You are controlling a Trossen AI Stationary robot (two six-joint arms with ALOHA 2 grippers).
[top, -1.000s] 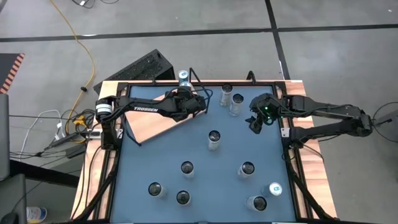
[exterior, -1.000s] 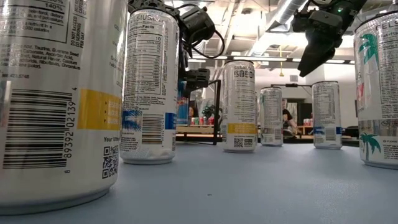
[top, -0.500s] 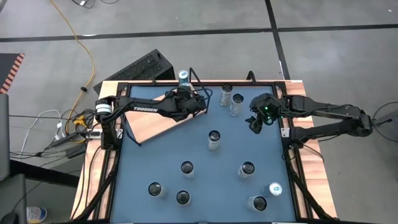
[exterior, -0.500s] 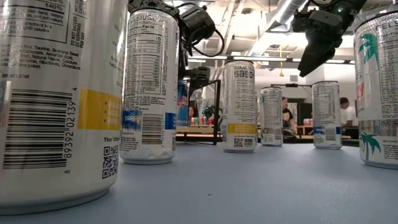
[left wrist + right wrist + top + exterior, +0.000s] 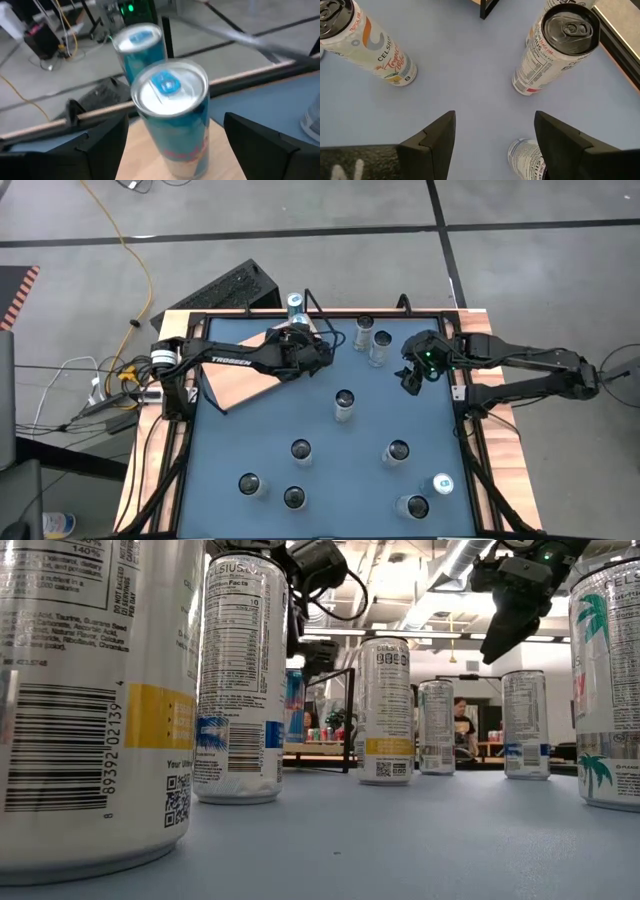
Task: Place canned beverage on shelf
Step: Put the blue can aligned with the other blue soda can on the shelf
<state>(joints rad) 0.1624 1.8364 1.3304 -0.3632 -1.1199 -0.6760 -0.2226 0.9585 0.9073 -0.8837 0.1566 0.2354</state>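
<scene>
Two blue cans [image 5: 172, 120] stand on the shelf [image 5: 250, 380] at the table's far left corner; left gripper [image 5: 172, 137] released around the nearer one, right gripper [image 5: 412, 380] hovers open near the far right corner

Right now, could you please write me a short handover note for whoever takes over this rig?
Left gripper: open, fingers apart on either side of a blue can that stands upright on the shelf, not gripping it.
Right gripper: open and empty, hovering above the table near two silver cans at the far edge.
A second blue can stands just behind the first, at the shelf's far end.
Done: two blue cans stand on the shelf.
Left: about nine cans stand upright on the blue tabletop, among them a middle can; they likely go to the shelf next.
</scene>
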